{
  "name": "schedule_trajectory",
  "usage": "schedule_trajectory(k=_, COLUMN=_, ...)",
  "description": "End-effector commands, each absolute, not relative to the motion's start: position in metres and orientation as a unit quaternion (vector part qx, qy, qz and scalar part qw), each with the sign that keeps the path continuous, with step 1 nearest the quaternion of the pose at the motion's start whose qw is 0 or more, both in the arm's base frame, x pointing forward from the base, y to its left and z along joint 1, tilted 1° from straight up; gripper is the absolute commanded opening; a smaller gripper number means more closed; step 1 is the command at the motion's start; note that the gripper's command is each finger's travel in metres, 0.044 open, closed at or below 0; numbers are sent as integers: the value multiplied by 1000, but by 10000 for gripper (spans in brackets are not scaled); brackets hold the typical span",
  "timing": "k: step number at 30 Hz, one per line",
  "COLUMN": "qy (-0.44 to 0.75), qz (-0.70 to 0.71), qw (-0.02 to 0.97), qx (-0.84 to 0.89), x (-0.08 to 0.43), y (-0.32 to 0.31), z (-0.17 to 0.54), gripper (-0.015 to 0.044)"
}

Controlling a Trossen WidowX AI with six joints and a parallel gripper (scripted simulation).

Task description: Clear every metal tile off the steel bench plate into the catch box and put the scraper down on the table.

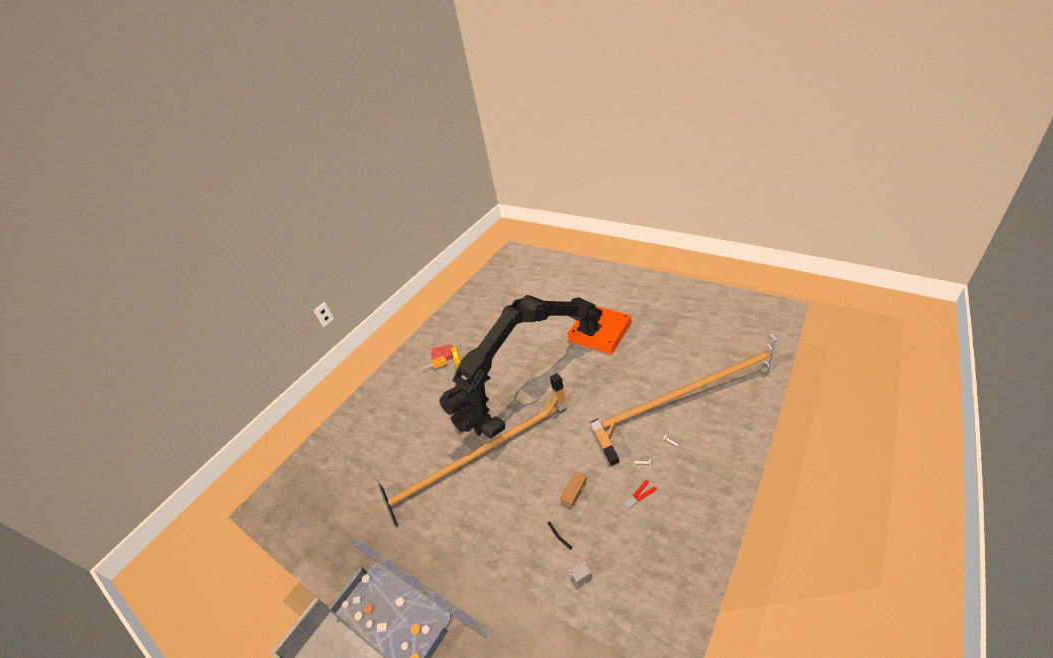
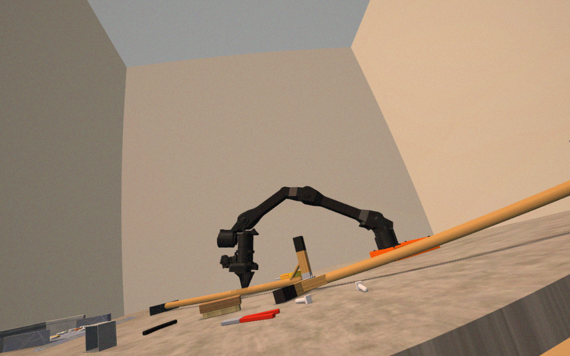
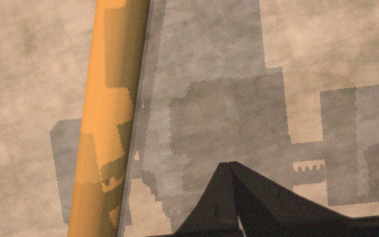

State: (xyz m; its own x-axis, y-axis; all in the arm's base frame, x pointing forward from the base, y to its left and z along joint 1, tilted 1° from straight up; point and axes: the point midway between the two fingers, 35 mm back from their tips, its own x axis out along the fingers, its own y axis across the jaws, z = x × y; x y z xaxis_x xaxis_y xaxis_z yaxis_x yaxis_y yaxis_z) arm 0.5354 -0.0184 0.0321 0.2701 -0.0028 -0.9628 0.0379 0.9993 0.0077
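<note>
The long scraper [image 1: 465,460] [image 2: 216,296] [image 3: 103,108] lies on the table, its black blade [image 1: 388,505] [image 2: 157,308] toward the plate and its black-tipped grip [image 1: 556,384] [image 2: 299,245] standing up at the other end. My gripper [image 2: 244,286] [image 3: 227,170] is shut and empty, low and pointing down beside the scraper's shaft; the shaft runs left of the fingertips in the wrist view. Several white, orange and yellow tiles [image 1: 368,608] lie on the blue-grey steel plate [image 1: 387,581]. The catch box [image 1: 298,627] adjoins it, cut off by the frame's bottom edge.
A second long tool [image 1: 685,389] [image 2: 464,230] with a pronged metal head lies to the right. Nearby are a wooden block [image 1: 573,488], red-handled pliers [image 1: 641,492], white bolts [image 1: 642,462], a black rod [image 1: 559,535] and a grey block [image 1: 580,575]. A drill-like tool [image 1: 440,357] lies behind the arm.
</note>
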Motion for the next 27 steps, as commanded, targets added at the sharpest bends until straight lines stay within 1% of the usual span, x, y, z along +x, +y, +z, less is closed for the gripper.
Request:
schedule_trajectory(k=1, qy=606, qz=-10, qw=795, qx=14, x=535, y=-16, z=28, gripper=0)
schedule_trajectory(k=27, qy=601, qz=-9, qw=799, qx=15, x=544, y=8, z=29, gripper=0)
